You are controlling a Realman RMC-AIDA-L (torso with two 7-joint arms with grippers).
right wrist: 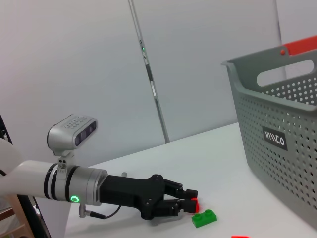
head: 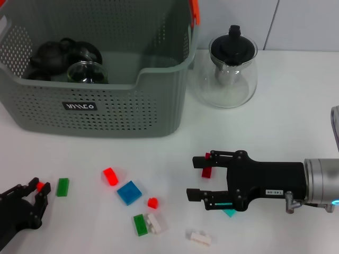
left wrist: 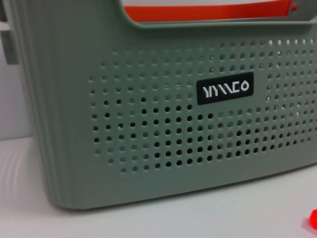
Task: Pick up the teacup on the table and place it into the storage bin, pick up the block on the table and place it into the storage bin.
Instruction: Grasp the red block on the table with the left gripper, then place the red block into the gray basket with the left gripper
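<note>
The grey storage bin [head: 127, 100] stands at the back left, with an orange handle [head: 194, 11] and a black label [head: 80, 106]. A glass teacup [head: 87, 72] and dark teaware [head: 58, 55] lie inside it. My right gripper [head: 197, 176] is open low over the table, one finger above a dark red block [head: 206, 171]. A teal block [head: 229, 212] lies under it. My left gripper [head: 33, 205] is closing at the front left, with a small red block [head: 39, 185] between its fingers. The left wrist view shows the bin wall [left wrist: 148, 148].
A glass teapot [head: 229, 71] with a black lid stands right of the bin. Loose blocks lie in front: green [head: 63, 187], red [head: 109, 175], blue [head: 129, 192], small red [head: 152, 202], green [head: 140, 224], white [head: 199, 237]. The right wrist view shows the left gripper [right wrist: 185, 201] beside a green block [right wrist: 204, 218].
</note>
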